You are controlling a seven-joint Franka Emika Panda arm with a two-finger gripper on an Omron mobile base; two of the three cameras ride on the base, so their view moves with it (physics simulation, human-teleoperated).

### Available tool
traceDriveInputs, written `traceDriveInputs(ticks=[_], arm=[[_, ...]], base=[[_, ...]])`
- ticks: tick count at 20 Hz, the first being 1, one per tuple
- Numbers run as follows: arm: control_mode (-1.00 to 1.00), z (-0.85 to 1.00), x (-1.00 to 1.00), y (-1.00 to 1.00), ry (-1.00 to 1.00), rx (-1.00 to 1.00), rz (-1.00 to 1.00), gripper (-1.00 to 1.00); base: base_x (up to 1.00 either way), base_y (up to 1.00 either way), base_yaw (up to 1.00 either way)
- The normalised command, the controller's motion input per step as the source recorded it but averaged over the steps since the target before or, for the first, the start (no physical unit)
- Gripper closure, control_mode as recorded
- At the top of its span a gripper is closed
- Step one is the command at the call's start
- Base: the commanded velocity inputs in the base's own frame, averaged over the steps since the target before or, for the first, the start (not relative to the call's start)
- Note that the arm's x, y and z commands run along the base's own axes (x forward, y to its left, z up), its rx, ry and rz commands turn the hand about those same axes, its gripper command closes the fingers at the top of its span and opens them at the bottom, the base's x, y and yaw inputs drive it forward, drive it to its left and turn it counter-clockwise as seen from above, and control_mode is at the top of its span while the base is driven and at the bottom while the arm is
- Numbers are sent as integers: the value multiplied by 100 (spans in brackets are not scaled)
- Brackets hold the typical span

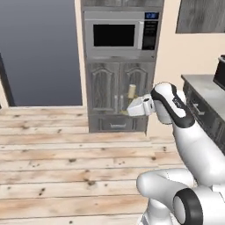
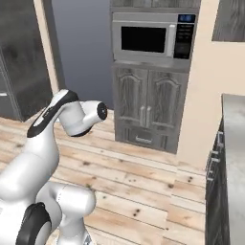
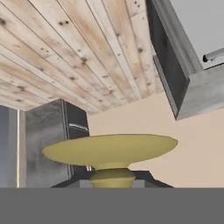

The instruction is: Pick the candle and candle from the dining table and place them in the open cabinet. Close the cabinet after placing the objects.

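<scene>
My gripper (image 1: 127, 110) is held out sideways at mid height, in front of the tall oven unit, and is shut on a candle (image 1: 132, 91). The thin cream stick stands up above the hand. In the hand view, the candle's gold holder (image 3: 109, 148) shows as a wide disc on a slim stem just past the fingers, whose tips are hidden. A dark grey wood-grain wall cabinet (image 1: 200, 15) (image 2: 229, 19) hangs at the upper right, and I cannot tell how its door stands. The other candle and the dining table are out of view.
A tall grey unit with a built-in microwave (image 1: 118, 35) (image 2: 150, 39) and panelled doors stands ahead. A marble counter (image 1: 204, 88) bearing a black box (image 1: 219, 70) runs along the right. A dark fridge (image 2: 19, 62) is at the left. Wooden floor (image 1: 66, 149) lies open between them.
</scene>
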Motion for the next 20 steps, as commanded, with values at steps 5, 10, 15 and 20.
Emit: traceDriveInputs(ticks=[5, 10, 15, 20], arm=[[100, 0, 0, 0, 0, 0, 0, 100], [100, 0, 0, 0, 0, 0, 0, 100], [100, 0, 0, 0, 0, 0, 0, 100], [100, 0, 0, 0, 0, 0, 0, 100]], base=[[19, -46, -54], [49, 3, -53], [67, 36, -49], [76, 46, -45]])
